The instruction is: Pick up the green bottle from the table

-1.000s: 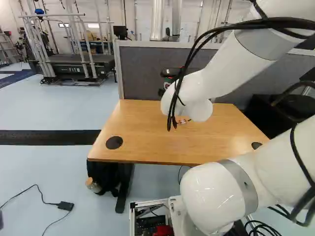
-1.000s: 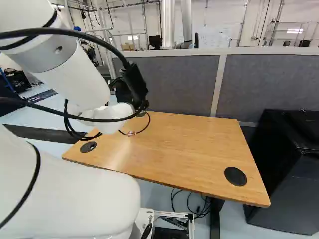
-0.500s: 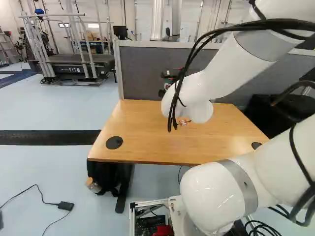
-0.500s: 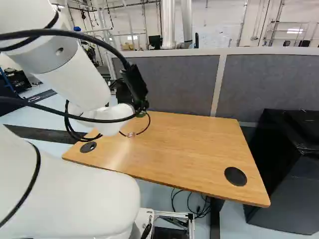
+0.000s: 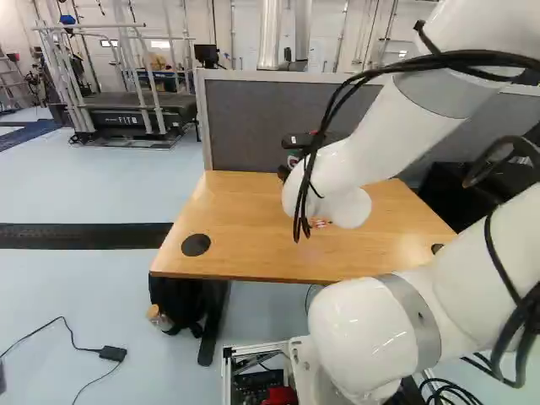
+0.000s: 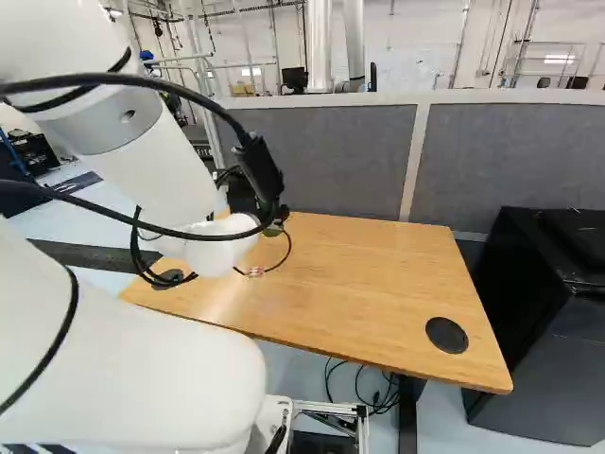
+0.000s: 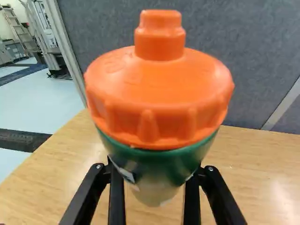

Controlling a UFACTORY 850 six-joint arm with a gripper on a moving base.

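Note:
In the right base view my black gripper is mostly hidden behind the white wrist, over the table's far left part. A bit of the green bottle shows beside it. The wrist view has the gripper closed around the green bottle, one finger on each side of its body. The bottle's wide orange cap faces the wrist camera and hides much of the body. Its base is hard to make out against the wooden table.
A grey partition stands along the table's far edge. To the table's right is a black cabinet. Black cables loop off my wrist above the tabletop. A treadmill frame stands far left.
My wrist has moved a little rightward and lower in both base views, carrying the bottle and swinging its cables along. The base has stayed put.

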